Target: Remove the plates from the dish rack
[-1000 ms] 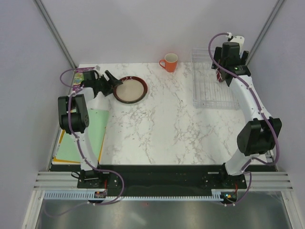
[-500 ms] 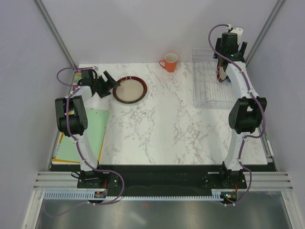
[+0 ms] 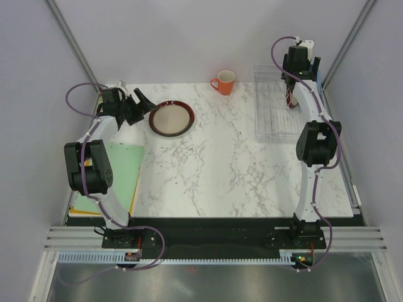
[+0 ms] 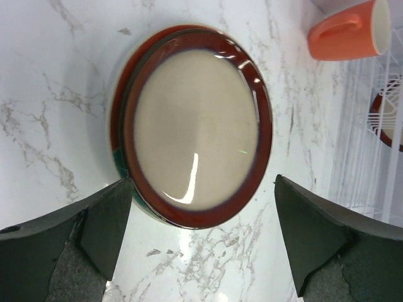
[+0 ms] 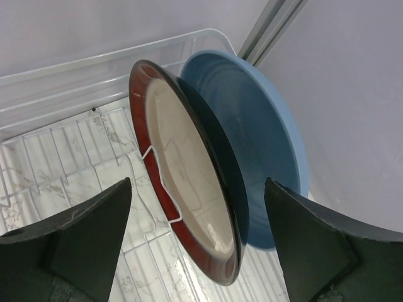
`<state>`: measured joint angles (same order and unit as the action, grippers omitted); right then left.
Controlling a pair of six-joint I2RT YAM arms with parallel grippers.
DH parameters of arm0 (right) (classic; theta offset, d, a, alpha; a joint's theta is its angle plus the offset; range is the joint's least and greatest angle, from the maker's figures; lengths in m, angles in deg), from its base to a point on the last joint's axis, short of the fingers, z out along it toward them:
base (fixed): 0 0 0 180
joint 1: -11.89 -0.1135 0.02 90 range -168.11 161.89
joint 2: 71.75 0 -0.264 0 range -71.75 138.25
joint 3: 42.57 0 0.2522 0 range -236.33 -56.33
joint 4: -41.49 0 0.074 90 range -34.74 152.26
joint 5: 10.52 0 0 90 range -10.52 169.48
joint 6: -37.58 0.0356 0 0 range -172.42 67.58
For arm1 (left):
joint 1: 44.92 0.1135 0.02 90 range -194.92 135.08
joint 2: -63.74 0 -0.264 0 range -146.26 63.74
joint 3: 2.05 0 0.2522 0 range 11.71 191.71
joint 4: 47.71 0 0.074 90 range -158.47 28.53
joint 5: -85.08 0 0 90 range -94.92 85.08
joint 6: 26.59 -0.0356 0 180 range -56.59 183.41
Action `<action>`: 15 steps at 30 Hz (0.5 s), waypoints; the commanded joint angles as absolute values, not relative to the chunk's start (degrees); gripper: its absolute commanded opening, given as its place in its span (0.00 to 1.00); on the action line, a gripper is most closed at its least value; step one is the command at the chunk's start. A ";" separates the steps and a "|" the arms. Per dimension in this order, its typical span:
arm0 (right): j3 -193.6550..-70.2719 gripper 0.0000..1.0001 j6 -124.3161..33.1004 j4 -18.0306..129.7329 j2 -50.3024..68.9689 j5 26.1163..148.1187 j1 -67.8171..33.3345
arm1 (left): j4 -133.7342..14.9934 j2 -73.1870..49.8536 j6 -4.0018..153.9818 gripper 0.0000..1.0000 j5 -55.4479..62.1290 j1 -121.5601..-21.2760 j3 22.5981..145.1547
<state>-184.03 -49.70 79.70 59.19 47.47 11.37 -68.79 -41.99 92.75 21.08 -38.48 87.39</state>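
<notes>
L gripper (image 3: 143,102) (image 4: 203,181): fingers spread wide, nothing held, just left of flat cream plate (image 3: 171,117) (image 4: 195,126) (red-brown rim), which lies on marble table (image 3: 220,176). A 2nd rim shows under its left edge. Orange mug (image 3: 223,82) (image 4: 346,31) stands near far edge, between that plate and dish rack (image 3: 277,116) (image 5: 56,151). R gripper (image 3: 293,85) (image 5: 196,185): fingers wide apart, empty, above rack's far end, either side of racked cream plate (image 3: 291,100) (image 5: 182,157), upright in wires. Light blue plate (image 5: 264,145) stands just behind it.
</notes>
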 commanded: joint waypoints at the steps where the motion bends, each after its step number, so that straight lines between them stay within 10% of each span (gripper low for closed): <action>1: -188.60 0.91 -51.98 77.67 61.84 45.38 11.62 | -66.92 -36.55 92.33 1.00 23.38 -39.64 85.98; 9: -189.66 0.78 -53.48 76.09 64.48 45.46 14.96 | -66.75 -33.56 92.32 1.00 24.35 -42.63 84.48; 15: -189.75 0.37 -55.50 74.77 65.89 47.39 15.40 | -66.31 -33.03 92.24 1.00 23.82 -44.22 83.60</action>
<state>-187.13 -53.33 77.10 65.07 48.04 15.09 -68.20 -35.70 92.75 22.70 -43.57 84.22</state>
